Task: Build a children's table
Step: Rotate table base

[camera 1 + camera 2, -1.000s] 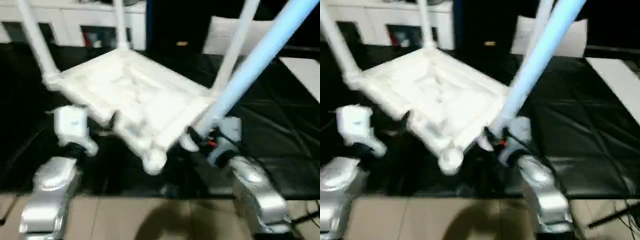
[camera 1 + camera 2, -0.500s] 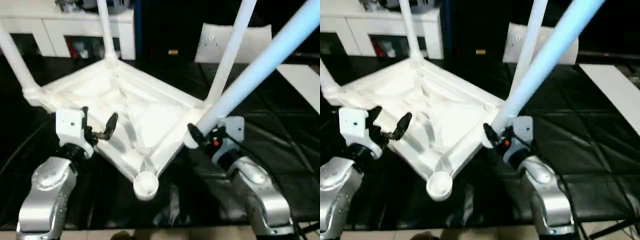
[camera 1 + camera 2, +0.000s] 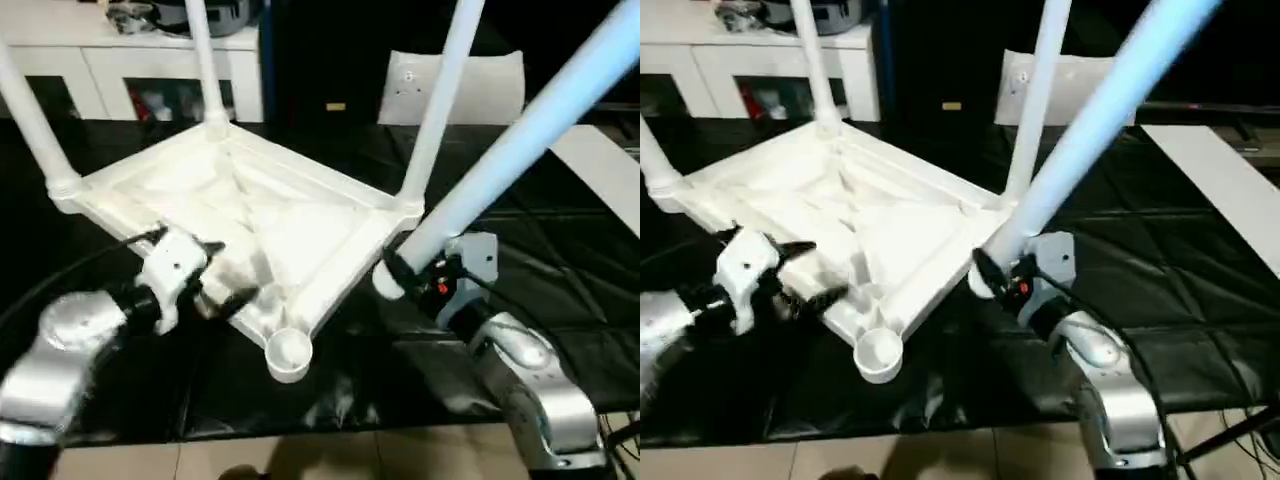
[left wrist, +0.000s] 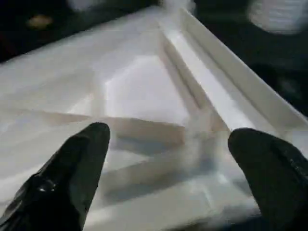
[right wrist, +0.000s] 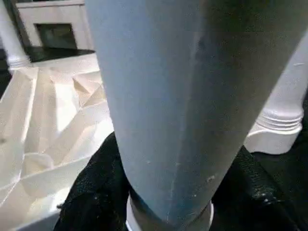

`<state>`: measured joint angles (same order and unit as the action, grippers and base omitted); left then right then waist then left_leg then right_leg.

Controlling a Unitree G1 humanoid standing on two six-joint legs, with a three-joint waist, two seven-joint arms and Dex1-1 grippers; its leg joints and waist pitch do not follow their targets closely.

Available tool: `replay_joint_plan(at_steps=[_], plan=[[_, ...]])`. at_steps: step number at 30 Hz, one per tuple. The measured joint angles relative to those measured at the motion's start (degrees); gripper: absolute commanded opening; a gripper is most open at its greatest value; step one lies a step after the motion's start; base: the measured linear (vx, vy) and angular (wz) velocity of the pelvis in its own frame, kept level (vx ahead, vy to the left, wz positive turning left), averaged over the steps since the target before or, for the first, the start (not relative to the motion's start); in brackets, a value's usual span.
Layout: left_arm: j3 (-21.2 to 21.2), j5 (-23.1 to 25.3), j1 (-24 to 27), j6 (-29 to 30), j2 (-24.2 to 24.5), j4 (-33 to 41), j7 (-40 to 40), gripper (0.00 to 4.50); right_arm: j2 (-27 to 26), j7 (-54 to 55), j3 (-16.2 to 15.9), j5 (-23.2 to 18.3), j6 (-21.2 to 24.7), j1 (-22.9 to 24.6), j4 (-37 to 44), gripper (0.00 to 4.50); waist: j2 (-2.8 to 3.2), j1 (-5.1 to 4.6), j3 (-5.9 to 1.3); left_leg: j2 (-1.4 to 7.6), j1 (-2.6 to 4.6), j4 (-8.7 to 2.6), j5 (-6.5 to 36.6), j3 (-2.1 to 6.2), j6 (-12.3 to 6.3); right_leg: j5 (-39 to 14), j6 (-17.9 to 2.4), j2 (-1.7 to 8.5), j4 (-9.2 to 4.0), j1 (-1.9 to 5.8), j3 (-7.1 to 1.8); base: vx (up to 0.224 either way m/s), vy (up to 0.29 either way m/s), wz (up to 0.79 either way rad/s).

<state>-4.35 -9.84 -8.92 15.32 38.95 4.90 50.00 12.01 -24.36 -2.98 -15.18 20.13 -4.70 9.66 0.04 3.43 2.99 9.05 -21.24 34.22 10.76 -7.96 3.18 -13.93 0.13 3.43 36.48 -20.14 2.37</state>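
Note:
The children's table lies upside down on the black mat. Its white tabletop (image 3: 250,205) shows its ribbed underside, and three white legs stand in the far-left (image 3: 30,110), back (image 3: 205,60) and right (image 3: 440,100) corner sockets. The near corner socket (image 3: 288,352) is empty. My right gripper (image 3: 395,272) is shut on the lower end of a fourth leg (image 3: 520,140), which slants up to the right, just right of the tabletop's near-right edge. My left gripper (image 3: 222,272) is open at the near-left edge, with the ribs (image 4: 144,96) between its fingers (image 4: 72,168).
A white cabinet (image 3: 130,60) stands behind the table. A white flat bag (image 3: 495,75) leans at the back right, and a white board (image 3: 600,160) lies at the right edge. The black mat (image 3: 560,260) ends at a tiled floor (image 3: 300,460) in front.
My left arm has swung inward and lower, bringing its open gripper to the tabletop's near-left edge. The view has tilted. The right gripper still holds the leg in the same place.

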Motion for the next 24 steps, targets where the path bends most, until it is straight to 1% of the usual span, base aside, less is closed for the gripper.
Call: replay_joint_plan(at_steps=[1, 3, 4, 6, 7, 8, 9, 10, 16, 17, 20, 21, 23, 24], plan=[[-1.26, 0.38, -1.33, -1.47, 1.49, -1.83, 3.13, 4.16, 0.62, -1.03, -0.26, 0.01, -0.07, -0.25, -0.42, 1.89, -0.02, 0.04, -0.01, 0.11, -0.03, -0.01, -0.01, -0.16, -0.01, 0.00, 0.00, -0.03, 0.00, -0.08, -0.03, 0.000, 0.000, 0.00], [-2.12, 0.89, -3.14, -3.17, 3.06, -3.88, 6.57, 4.12, 1.33, -2.27, -0.62, 0.00, -0.14, -0.41, -0.65, 1.89, -0.01, 0.05, -0.02, 0.21, -0.16, -0.02, -0.14, -0.35, -0.14, 0.12, -0.22, -0.05, 0.03, -0.29, -0.08, 0.000, 0.000, 0.00], [-3.10, 1.48, -4.69, -4.48, 4.08, -5.35, 9.15, 3.91, 1.82, -2.92, -0.90, -0.01, -0.21, -0.45, -0.84, 1.89, -0.01, 0.09, -0.02, 0.25, -0.33, -0.02, -0.32, -0.40, -0.26, 0.06, -0.18, -0.07, 0.08, -0.47, -0.09, 0.000, 0.000, 0.00], [-4.61, 2.61, -7.01, -6.35, 5.54, -7.48, 12.73, 3.73, 2.42, -4.09, -1.28, 0.00, -0.27, -0.61, -0.91, 1.89, -0.01, 0.11, -0.04, 0.28, -0.78, -0.02, -0.44, -0.49, -0.41, 0.05, -0.19, -0.08, 0.06, -0.88, -0.10, 0.000, 0.000, 0.00], [-5.55, 3.16, -8.16, -7.45, 6.02, -8.78, 14.80, 3.73, 2.62, -4.62, -1.46, 0.00, -0.29, -0.57, -0.98, 1.89, 0.00, 0.09, -0.04, 0.28, -0.86, 0.00, -0.47, -0.55, -0.46, 0.04, -0.20, -0.08, 0.05, -0.95, -0.14, 0.000, 0.000, 0.00], [-6.52, 3.60, -9.15, -8.44, 6.25, -9.82, 16.49, 3.59, 2.92, -4.98, -1.60, 0.00, -0.36, -0.51, -0.97, 1.89, 0.00, 0.10, -0.04, 0.28, -0.86, 0.00, -0.46, -0.57, -0.47, 0.02, -0.22, -0.08, -0.01, -0.94, -0.14, 0.000, 0.000, 0.00], [-9.12, 4.68, -11.73, -10.13, 6.77, -12.05, 19.56, 3.43, 3.86, -5.69, -1.98, 0.01, -0.44, -0.57, -1.03, 1.89, -0.01, 0.21, -0.04, 0.29, -0.95, -0.02, -0.45, -0.58, -0.49, 0.02, -0.22, -0.08, -0.12, -0.94, -0.10, 0.000, 0.000, 0.00], [-9.58, 5.03, -12.14, -10.87, 6.96, -12.43, 20.67, 3.43, 3.96, -6.12, -2.03, 0.01, -0.47, -0.61, -1.03, 1.89, 0.00, 0.19, -0.04, 0.31, -0.93, -0.03, -0.43, -0.64, -0.51, 0.02, -0.22, -0.08, -0.18, -0.93, -0.14, 0.000, 0.000, 0.00], [-14.47, 7.77, -14.65, -14.38, 8.13, -15.21, 27.18, 2.82, 4.51, -6.86, -2.04, 0.05, -0.63, 0.08, -0.86, 1.89, 0.01, 0.09, -0.03, 0.45, -0.79, -0.03, -0.41, -0.87, -0.53, 0.03, -0.23, -0.07, -0.15, -0.87, -0.16, 0.000, 0.000, 0.00], [-15.03, 8.38, -14.91, -14.98, 8.20, -15.73, 27.85, 2.82, 4.52, -6.88, -2.04, 0.06, -0.64, 0.36, -0.85, 1.89, 0.05, 0.10, -0.01, 0.49, -0.77, -0.03, -0.42, -0.90, -0.52, 0.03, -0.23, -0.07, -0.13, -0.87, -0.15, 0.000, 0.000, 0.00], [-16.62, 10.31, -16.75, -18.13, 8.03, -18.98, 28.67, 2.52, 4.59, -6.98, -2.05, 0.10, -0.66, 0.68, -0.83, 1.89, 0.12, 0.15, 0.03, 0.51, -0.71, -0.03, -0.43, -0.94, -0.50, 0.05, -0.27, -0.07, -0.01, -0.88, -0.16, 0.000, 0.000, 0.00], [-17.20, 11.48, -18.20, -20.35, 7.64, -21.50, 28.77, 2.46, 4.64, -7.07, -2.07, 0.10, -0.67, 0.70, -0.77, 1.89, 0.11, 0.27, 0.03, 0.53, -0.70, -0.03, -0.44, -0.95, -0.48, 0.06, -0.28, -0.07, 0.05, -0.87, -0.14, 0.000, 0.000, 0.00], [-17.93, 12.85, -19.84, -22.94, 7.36, -24.32, 28.83, 2.28, 4.66, -7.19, -2.20, 0.10, -0.67, 0.75, -0.62, 1.89, 0.11, 0.31, 0.03, 0.57, -0.66, -0.03, -0.45, -1.00, -0.46, 0.07, -0.30, -0.06, 0.10, -0.87, -0.15, 0.000, 0.000, 0.00], [-18.50, 13.74, -20.77, -24.36, 7.07, -25.82, 28.83, 2.28, 4.69, -7.21, -2.23, 0.10, -0.67, 0.86, -0.59, 1.89, 0.12, 0.29, 0.03, 0.58, -0.64, -0.02, -0.46, -1.02, -0.46, 0.07, -0.31, -0.06, 0.12, -0.86, -0.15, 0.000, 0.000, 0.00]])
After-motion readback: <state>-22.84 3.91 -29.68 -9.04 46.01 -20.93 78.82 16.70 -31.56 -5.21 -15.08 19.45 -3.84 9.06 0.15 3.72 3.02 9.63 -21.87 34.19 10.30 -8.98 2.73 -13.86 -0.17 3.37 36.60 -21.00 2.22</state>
